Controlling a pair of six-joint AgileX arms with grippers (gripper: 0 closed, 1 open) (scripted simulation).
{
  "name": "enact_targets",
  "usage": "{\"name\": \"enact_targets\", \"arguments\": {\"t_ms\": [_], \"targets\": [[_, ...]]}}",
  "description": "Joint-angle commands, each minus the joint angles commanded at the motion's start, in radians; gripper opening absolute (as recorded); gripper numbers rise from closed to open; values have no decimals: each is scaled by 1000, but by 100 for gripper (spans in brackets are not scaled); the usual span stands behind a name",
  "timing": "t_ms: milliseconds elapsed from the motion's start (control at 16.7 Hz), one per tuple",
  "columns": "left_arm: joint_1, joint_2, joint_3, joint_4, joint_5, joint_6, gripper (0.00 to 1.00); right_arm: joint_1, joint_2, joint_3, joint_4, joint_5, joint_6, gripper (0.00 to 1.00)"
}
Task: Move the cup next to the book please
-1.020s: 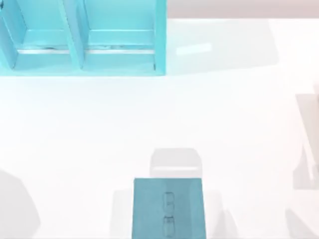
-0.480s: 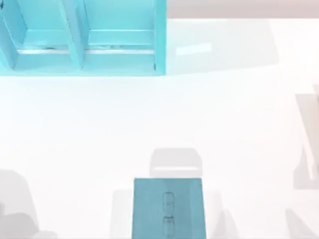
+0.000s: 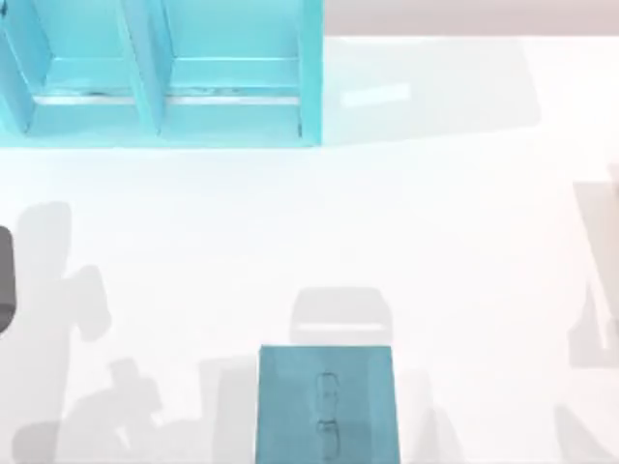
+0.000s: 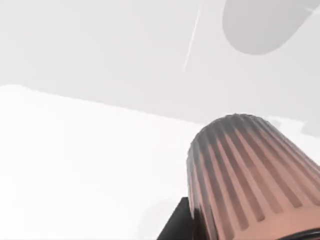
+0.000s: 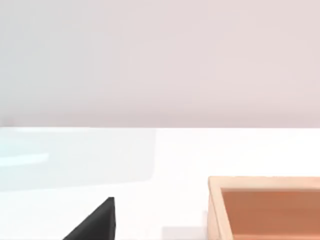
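A white table [image 3: 387,222] is stretching across the top view, with a light-blue shelf unit [image 3: 160,72] standing at the upper left. The teal book [image 3: 328,406] is lying flat at the bottom centre. A wooden box [image 5: 265,207] is showing in the right wrist view. The ribbed cup [image 4: 250,175] is looming close in the left wrist view; whether the left gripper is clenching it, I cannot tell.

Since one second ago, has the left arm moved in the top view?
Yes. A dark part of the left arm has come in at the table's left edge, level with the gap between the shelf unit and the book, which has stayed put.
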Motion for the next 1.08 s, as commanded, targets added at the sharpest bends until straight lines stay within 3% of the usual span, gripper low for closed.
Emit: {"name": "enact_targets", "arguments": {"t_ms": [540, 840, 1080], "targets": [[-571, 5, 77, -91, 34, -1188, 0, 0, 0, 0, 0, 0, 0, 100], [-752, -13, 119, -74, 46, -1721, 0, 0, 0, 0, 0, 0, 0, 100], [-823, -29, 139, -46, 44, -1993, 0, 0, 0, 0, 0, 0, 0, 100]]}}
